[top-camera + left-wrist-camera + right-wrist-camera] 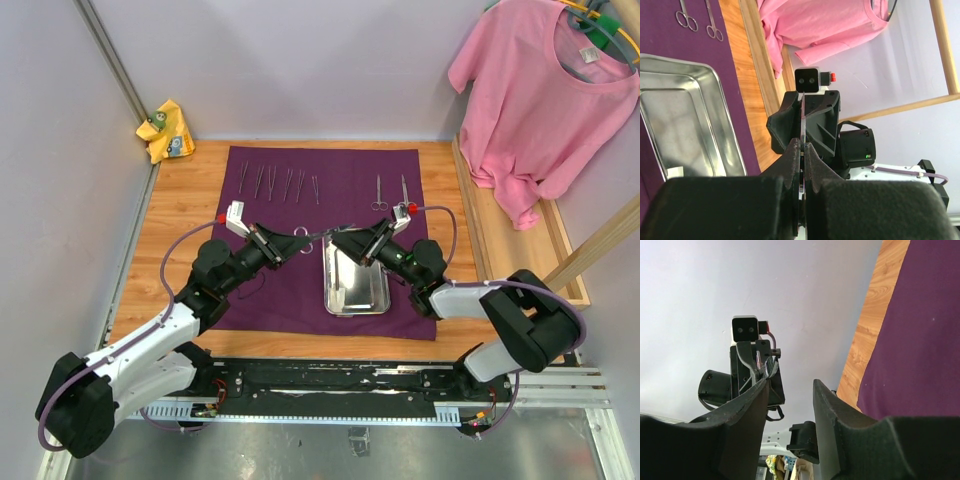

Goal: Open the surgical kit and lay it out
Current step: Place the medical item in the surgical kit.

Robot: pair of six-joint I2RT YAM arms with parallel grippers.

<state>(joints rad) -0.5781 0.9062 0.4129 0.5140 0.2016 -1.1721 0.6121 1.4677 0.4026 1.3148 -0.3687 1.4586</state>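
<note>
Left fingers (785, 172) are seen clamped tight on a slim metal instrument (801, 167), which is held edge-on in the air above the purple cloth (300, 300) spread over the wooden surface (190, 200). Right fingers (752, 410) are pointed straight at them, nose to nose, over the middle of the cloth. They are parted to a middling width, with the instrument reaching into the gap. Whether the instrument's far tip is touched by them cannot be told. At 6 o'clock of that meeting point, the steel tray (355, 290) is lying flat on the cloth. A row of forceps (288, 184) is laid out at 11 o'clock on the cloth, and two scissors (380, 195) are set side by side at 1 o'clock. A pink T-shirt (545, 90) is hung at 2 o'clock of the scene, and a yellow rag (165, 130) is tucked into the corner at 10 o'clock.
</note>
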